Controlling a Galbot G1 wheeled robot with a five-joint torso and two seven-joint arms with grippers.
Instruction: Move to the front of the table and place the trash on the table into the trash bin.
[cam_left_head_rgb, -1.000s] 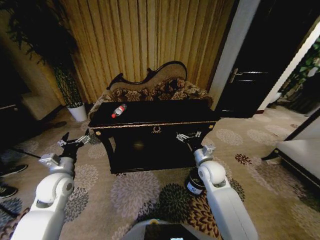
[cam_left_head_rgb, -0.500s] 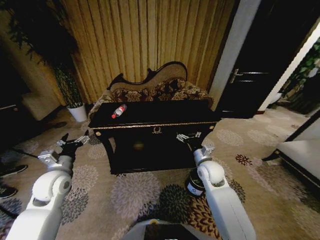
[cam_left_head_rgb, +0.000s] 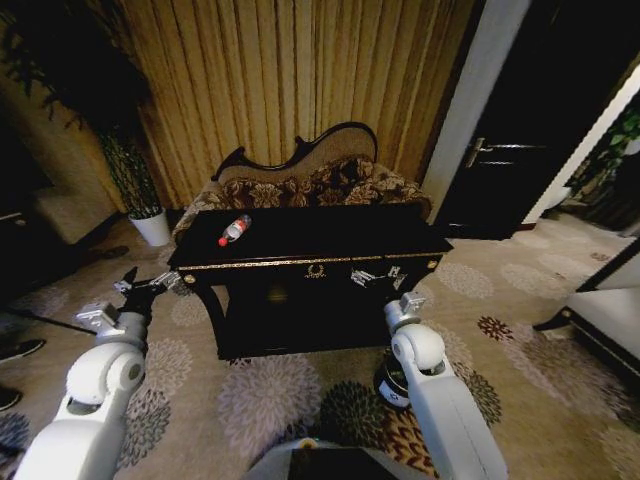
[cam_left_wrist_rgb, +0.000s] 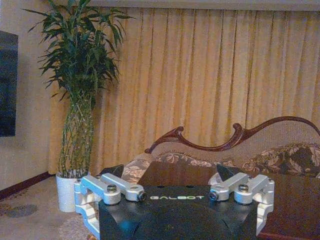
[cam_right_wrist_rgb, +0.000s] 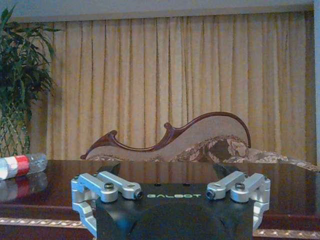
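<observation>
The robot faced the table (cam_left_head_rgb: 300, 262) nearly square on, short of its front edge, so the approach looked almost finished and the picking had not begun. The bottle (cam_left_head_rgb: 234, 230) lay on its side on the tabletop, toward the table's left end and near the back edge, with its red cap pointing at the front-left corner. In the right wrist view the bottle (cam_right_wrist_rgb: 22, 166) rested alone on the glossy top, touched by nothing. No paper scraps could be made out on the table. The left gripper (cam_left_head_rgb: 146, 289) hung off the table's left end, just outside the leg, fingers spread and carrying nothing. The right gripper (cam_left_head_rgb: 377, 277) sat against the table's front face, right of the gold emblem, prongs likewise parted and empty. The trash bin (cam_left_head_rgb: 393, 381) stood on the carpet in front of the table's right half, partly hidden behind the right arm. Everything remained: reach, grasp, carry, drop.
</observation>
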